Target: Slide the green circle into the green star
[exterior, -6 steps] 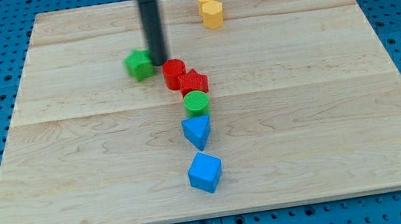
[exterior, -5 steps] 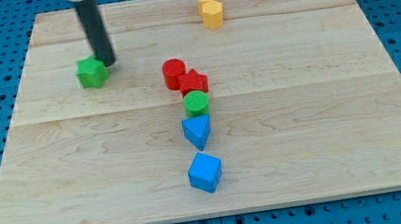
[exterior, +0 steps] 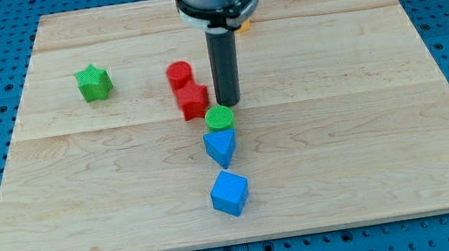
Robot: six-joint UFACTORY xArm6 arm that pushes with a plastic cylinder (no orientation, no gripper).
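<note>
The green circle (exterior: 220, 117) lies near the board's middle, touching the blue triangle (exterior: 221, 148) below it. The green star (exterior: 93, 82) sits far off toward the view's upper left. My tip (exterior: 229, 103) stands just above and to the right of the green circle, very close to it, and right of the red star. The rod rises from there to the arm's grey end at the view's top.
A red cylinder (exterior: 179, 74) and a red star (exterior: 193, 101) sit just left of the rod, between the circle and the green star. A blue cube (exterior: 230, 192) lies below the triangle. A yellow block (exterior: 242, 23) is mostly hidden behind the arm. The wooden board (exterior: 365, 123) rests on blue pegboard.
The green star has been pushed left to the upper left. The rod has then swung right to beside the green circle. The two red blocks have shifted left.
</note>
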